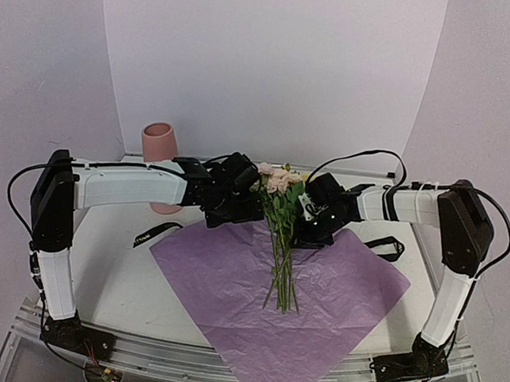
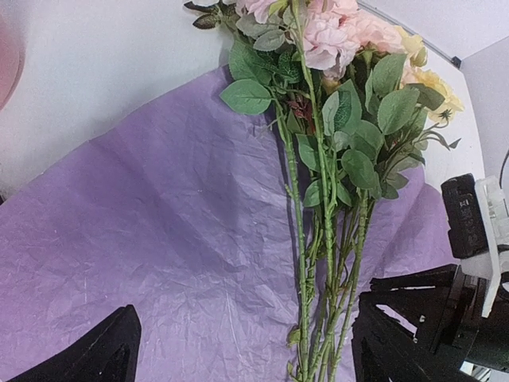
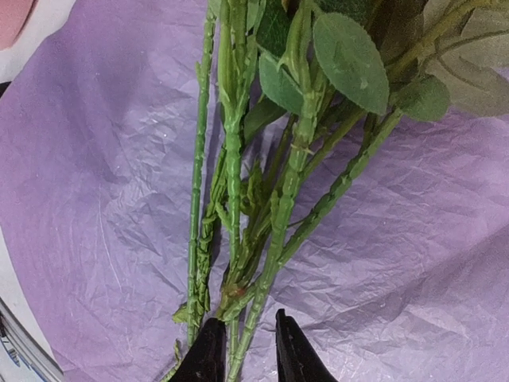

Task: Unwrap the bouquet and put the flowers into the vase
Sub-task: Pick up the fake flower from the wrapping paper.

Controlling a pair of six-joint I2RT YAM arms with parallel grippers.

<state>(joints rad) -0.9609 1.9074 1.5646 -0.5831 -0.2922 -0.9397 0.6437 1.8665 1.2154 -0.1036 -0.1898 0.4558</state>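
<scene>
1. Found flowers (image 1: 281, 212) lying on purple paper (image 1: 223, 284), mid worktop (image 1: 112, 264).
2. Noted L tool (image 2: 246, 330) released, astride stems (image 2: 305, 263).
3. Saw R tool (image 3: 242, 348) nearly clenched round stems (no grip yet).
4. Spotted vase (image 1: 159, 142) back-left.

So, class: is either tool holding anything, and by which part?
The right tool is slightly open at the flowers' stems, not yet holding them, below the leaves; the left tool is open, holding nothing.

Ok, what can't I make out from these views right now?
- Top view: the middle of the vase, hidden behind the left arm.
- Left wrist view: the stem ends, cut off by the bottom edge.
- Top view: the number of blooms, too small and bunched.
</scene>
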